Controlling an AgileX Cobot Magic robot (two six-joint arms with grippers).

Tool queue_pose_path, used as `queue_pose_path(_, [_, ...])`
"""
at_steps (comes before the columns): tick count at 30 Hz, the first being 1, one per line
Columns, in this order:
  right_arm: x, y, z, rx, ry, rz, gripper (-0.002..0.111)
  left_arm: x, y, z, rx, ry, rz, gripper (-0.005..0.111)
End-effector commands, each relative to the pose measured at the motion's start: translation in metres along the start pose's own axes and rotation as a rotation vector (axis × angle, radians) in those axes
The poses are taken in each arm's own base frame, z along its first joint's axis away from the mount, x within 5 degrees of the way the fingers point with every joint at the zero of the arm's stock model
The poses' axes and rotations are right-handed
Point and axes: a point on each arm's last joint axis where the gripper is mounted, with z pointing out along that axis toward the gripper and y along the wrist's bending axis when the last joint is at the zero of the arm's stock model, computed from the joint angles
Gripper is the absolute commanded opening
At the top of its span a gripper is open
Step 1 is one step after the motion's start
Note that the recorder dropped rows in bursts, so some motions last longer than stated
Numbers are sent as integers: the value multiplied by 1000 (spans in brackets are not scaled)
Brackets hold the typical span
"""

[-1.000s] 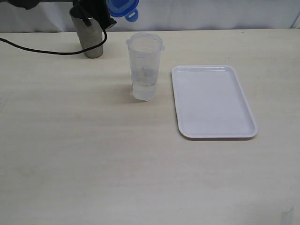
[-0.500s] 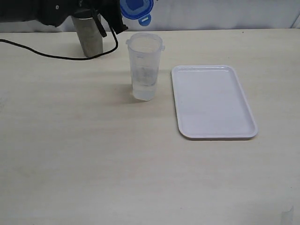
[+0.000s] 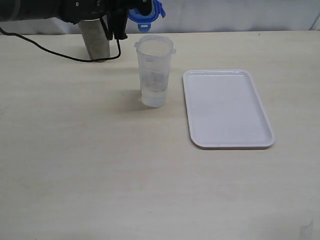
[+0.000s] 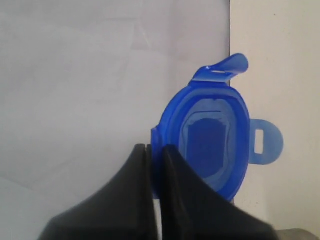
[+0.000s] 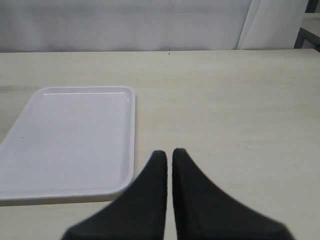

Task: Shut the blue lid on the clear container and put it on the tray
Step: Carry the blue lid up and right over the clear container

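The blue lid point(image 3: 148, 13) hangs in the air at the back of the table, just above and behind the clear container point(image 3: 154, 70), which stands upright and open left of the tray point(image 3: 226, 108). My left gripper point(image 3: 136, 11) is shut on the lid's rim; in the left wrist view its gripper point(image 4: 156, 148) pinches the edge of the lid point(image 4: 210, 142), with the flaps sticking out. The right gripper point(image 5: 169, 153) is shut on nothing above the table, beside the tray point(image 5: 70, 140); it does not show in the exterior view.
A grey steel cup point(image 3: 96, 41) stands at the back left, under my left arm. A black cable point(image 3: 60, 54) hangs from the arm in front of it. A white backdrop runs along the table's far edge.
The left arm has carried the blue lid to the right and lower, from beside the steel cup to above and behind the clear container. The container and the tray stay put.
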Motion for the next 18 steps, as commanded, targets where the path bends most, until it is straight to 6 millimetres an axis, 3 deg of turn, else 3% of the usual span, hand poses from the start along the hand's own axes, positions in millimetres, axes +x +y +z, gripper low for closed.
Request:
queue_pose_path(1, [0,0,0,3,-13,-5,4,-4,4,-1,-19,-9,118,0])
queue_pose_path(9, [0,0,0,3,-13,-5,4,-11,9,-2,-85,-34,179,0])
queue_pose_path(18, [0,0,0,3,-13,-5,4,-18,20,-19,-96,-37,11,0])
